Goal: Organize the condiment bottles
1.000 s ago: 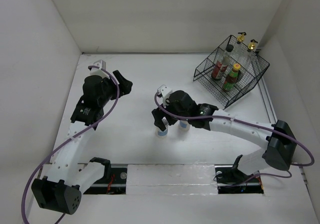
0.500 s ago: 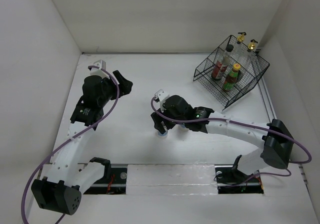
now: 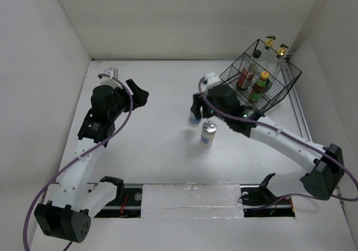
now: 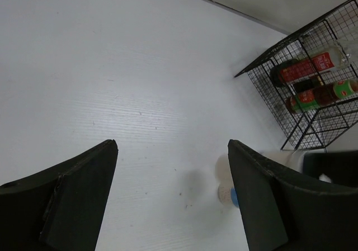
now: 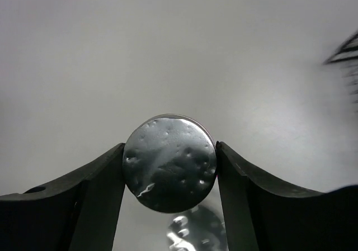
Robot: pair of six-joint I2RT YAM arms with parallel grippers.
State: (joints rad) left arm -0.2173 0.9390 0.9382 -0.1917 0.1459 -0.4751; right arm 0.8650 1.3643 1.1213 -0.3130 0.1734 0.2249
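Four of your six bottles stand in the basket (image 3: 275, 103) at the far right: both cruets (image 3: 281, 51), the sauce bottle (image 3: 259, 87) and the jar (image 3: 244, 77). By that count you are about two thirds through, with only the two shakers left outside it.

Your right gripper (image 3: 196, 114) is clamped on one shaker (image 5: 169, 163), a finger on each side of its silver top. It seems to be lifted off the table, near the basket's left corner but not yet over it. I judge this one to be in transit and not yet placed.

A second shaker (image 3: 208, 133) stands upright on the table, close to the held one and untouched.

Your left gripper (image 4: 172, 150) hangs over the left half with its fingers spread wide and nothing between them.
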